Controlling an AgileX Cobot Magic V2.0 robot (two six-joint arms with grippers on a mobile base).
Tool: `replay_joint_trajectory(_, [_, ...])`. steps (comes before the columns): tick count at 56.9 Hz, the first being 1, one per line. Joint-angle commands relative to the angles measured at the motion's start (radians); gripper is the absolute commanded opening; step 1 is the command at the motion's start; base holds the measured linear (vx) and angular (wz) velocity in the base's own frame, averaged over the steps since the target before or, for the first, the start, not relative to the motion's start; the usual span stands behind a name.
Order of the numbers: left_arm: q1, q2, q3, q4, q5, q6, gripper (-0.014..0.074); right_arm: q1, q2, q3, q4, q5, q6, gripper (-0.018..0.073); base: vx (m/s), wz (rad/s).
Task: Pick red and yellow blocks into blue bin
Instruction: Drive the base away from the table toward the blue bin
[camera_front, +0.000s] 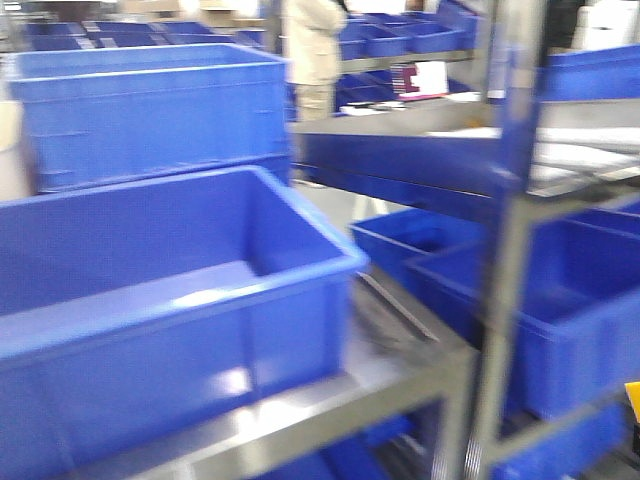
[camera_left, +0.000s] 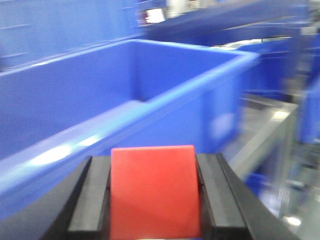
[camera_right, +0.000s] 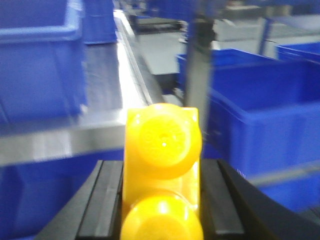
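The plain red block (camera_left: 152, 192) sits squarely between the black fingers (camera_left: 90, 195) of my left gripper (camera_left: 152, 167), which is shut on it. Just ahead of it and slightly lower is the near rim of the large, smooth-walled blue bin (camera_left: 165, 97). In the front view the same blue bin (camera_front: 200, 305) fills the left half and looks hollow inside. My right gripper (camera_right: 162, 172) is shut on the yellow block (camera_right: 162, 150), whose two round studs face the camera. A sliver of yellow (camera_front: 633, 400) shows at the front view's right edge.
A ribbed blue crate (camera_front: 150, 110) stands behind the bin. The bin rests on a metal shelf (camera_front: 400, 340), with a vertical post (camera_front: 510, 250) to its right. More blue crates (camera_front: 560, 310) sit lower at right. A person (camera_front: 315, 50) stands at the back.
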Motion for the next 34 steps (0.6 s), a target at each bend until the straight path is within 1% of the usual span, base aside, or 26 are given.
replay_joint_trajectory(1, [-0.001,0.007,-0.027,-0.009,-0.085,-0.002,0.0002,-0.006,0.002,-0.030,0.003,-0.078,-0.004,-0.0010,0.29,0.65])
replay_joint_trajectory(20, [-0.001,0.007,-0.027,-0.009,-0.085,-0.002,0.0002,-0.006,0.002,-0.030,0.003,-0.077,-0.004,-0.0010,0.23,0.61])
replay_joint_trajectory(34, [-0.001,0.007,-0.027,-0.009,-0.085,-0.002,0.0002,-0.006,0.002,-0.030,0.003,-0.077,-0.004,-0.0010,0.13,0.47])
